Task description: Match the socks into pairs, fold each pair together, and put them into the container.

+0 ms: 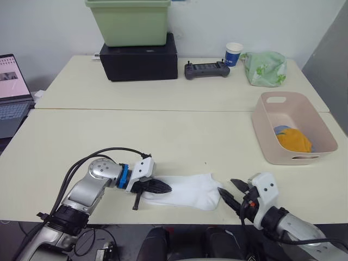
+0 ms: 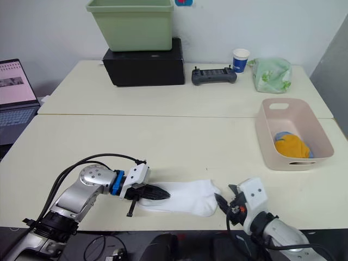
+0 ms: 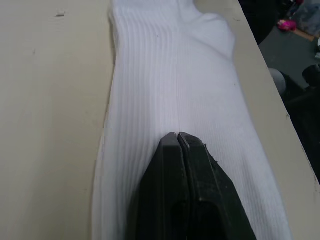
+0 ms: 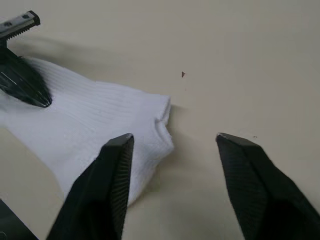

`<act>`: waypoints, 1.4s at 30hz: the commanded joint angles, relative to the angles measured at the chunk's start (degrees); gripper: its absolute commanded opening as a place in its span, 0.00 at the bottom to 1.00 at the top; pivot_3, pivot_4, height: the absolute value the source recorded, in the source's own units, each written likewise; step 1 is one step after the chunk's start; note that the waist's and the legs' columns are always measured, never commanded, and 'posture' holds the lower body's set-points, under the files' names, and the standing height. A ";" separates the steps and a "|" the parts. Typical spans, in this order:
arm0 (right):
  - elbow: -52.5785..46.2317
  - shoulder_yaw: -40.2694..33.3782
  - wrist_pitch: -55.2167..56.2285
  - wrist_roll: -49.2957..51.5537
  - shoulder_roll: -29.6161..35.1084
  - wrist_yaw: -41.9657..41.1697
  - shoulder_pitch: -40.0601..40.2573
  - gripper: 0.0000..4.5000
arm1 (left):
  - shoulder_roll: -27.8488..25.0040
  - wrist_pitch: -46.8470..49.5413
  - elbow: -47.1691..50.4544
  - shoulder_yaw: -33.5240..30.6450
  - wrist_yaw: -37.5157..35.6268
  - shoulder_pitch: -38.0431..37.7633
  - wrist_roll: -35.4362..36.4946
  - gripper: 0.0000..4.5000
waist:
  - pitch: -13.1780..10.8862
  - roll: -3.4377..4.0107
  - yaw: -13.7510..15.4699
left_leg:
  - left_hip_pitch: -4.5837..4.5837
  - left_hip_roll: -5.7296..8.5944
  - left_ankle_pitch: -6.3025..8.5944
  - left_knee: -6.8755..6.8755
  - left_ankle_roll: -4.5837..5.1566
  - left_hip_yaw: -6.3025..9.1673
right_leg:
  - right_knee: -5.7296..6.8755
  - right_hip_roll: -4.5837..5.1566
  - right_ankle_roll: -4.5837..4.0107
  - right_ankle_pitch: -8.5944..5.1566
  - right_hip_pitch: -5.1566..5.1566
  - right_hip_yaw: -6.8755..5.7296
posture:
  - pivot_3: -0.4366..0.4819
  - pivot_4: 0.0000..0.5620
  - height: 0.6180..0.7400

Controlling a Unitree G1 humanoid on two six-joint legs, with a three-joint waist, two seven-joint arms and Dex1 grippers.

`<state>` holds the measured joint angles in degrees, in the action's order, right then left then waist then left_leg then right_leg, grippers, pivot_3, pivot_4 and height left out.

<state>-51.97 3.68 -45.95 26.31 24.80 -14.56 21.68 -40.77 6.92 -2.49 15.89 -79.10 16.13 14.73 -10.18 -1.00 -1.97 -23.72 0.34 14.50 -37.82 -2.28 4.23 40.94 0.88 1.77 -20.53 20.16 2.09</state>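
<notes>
The left gripper (image 1: 163, 188) presses its closed jaws on the white sock (image 1: 190, 191), hiding part; the right gripper (image 1: 232, 191) gapes wide beside it

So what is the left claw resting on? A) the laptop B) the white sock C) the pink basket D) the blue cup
B: the left claw lies shut on top of the white sock at the table's near edge.
</notes>
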 commanded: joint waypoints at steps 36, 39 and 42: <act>-2.90 -11.68 -7.20 12.53 2.77 -4.42 -5.55 0.00 | 9.17 12.55 4.84 4.05 9.07 7.37 -0.37 0.00 | 0.24 -0.07 0.13 | 0.04 0.06 0.00 -0.03 0.01 -0.01 | -0.05 0.04 0.01 0.00 -0.12 -0.01 | 0.48 0.27 0.84; -4.37 -13.85 -11.40 18.94 3.55 -2.91 -8.88 0.00 | 10.46 8.06 -0.86 7.19 9.76 8.10 -4.97 0.00 | 0.24 -0.07 -0.10 | 0.06 0.01 0.00 -0.02 0.01 -0.02 | -0.02 -0.05 0.00 0.00 -0.10 0.04 | 0.48 0.27 0.84; -4.23 -13.22 -14.99 24.60 3.32 -0.24 -13.73 0.00 | 11.37 3.22 -4.14 7.89 10.80 9.32 -7.90 0.00 | 0.24 -0.08 0.25 | 0.07 0.00 0.00 -0.03 0.01 0.02 | -0.02 -0.05 0.00 0.00 -0.14 -0.01 | 0.48 0.27 0.84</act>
<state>-53.85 -9.31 -59.39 46.84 28.32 -16.13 9.43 -29.36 12.04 -4.98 23.11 -69.40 24.98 9.52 -9.94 -1.08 -1.72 -23.65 0.36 14.51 -37.86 -2.27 4.25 40.90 0.85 1.77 -20.52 20.00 2.07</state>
